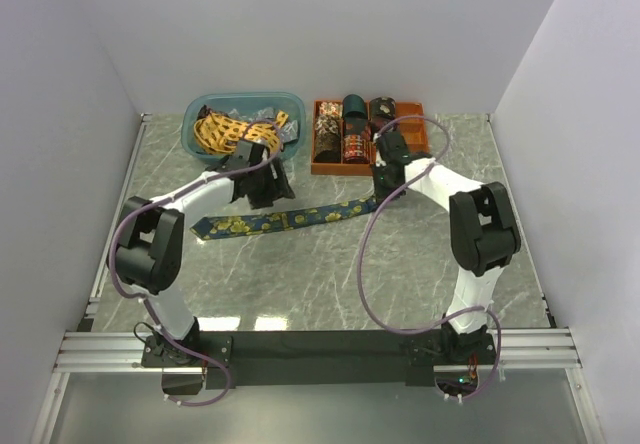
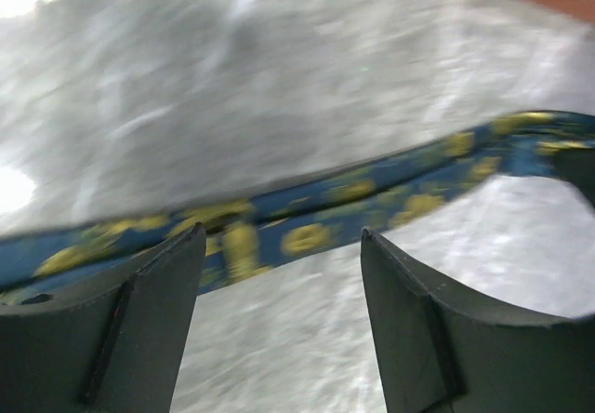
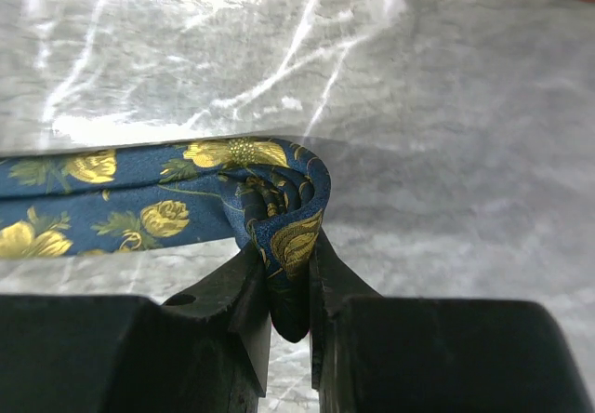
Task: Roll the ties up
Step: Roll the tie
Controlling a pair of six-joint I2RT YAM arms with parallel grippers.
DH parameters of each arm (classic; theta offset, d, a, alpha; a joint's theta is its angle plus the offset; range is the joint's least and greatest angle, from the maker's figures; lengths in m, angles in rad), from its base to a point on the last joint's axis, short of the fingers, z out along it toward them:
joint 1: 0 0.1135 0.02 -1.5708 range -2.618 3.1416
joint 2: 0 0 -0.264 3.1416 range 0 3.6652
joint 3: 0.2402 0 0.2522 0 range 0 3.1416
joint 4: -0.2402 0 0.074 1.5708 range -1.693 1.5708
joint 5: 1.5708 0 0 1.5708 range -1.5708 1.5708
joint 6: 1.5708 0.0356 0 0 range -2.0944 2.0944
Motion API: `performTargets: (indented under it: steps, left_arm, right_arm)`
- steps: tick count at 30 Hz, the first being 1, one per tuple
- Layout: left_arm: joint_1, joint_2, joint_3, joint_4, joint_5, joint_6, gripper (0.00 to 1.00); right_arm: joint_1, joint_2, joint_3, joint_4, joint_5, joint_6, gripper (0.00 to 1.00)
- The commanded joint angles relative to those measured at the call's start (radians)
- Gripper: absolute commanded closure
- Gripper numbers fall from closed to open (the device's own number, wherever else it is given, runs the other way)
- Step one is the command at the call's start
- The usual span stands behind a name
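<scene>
A navy tie with gold flower motifs (image 1: 290, 219) lies stretched across the marble table, from left of centre to below the orange tray. My right gripper (image 1: 383, 188) is shut on its right end, which is curled into a small, partly wound roll (image 3: 279, 199) pinched between the fingers (image 3: 290, 278). The flat length of the tie (image 3: 102, 204) runs off to the left. My left gripper (image 1: 262, 192) hovers open and empty just over the middle of the tie (image 2: 307, 222). Its fingertips (image 2: 281, 246) straddle the fabric in a blurred view.
A blue plastic bin (image 1: 196, 114) at the back left holds a yellow lattice tie (image 1: 225, 129) and other fabric. An orange tray (image 1: 420, 136) at the back centre holds several rolled ties (image 1: 352, 129). White walls enclose the table on three sides.
</scene>
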Motion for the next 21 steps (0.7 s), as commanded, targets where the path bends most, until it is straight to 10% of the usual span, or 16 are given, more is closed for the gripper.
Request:
performTargets:
  steps: [1,8,21]
  left_arm:
    - [0.023,-0.061,-0.057,-0.023,-0.081,0.039,0.27]
    - [0.084,-0.09,-0.077,-0.086,-0.138,0.043,0.3]
    - [0.192,-0.146,-0.13,-0.098,-0.193,0.06,0.32]
  right_arm:
    - [0.065,0.002,0.058,-0.096,0.335,0.009,1.0]
    - [0.209,0.101,0.204,-0.231,0.666,0.034,1.0]
    - [0.371,0.305,0.347,-0.34,0.754,0.049,0.99]
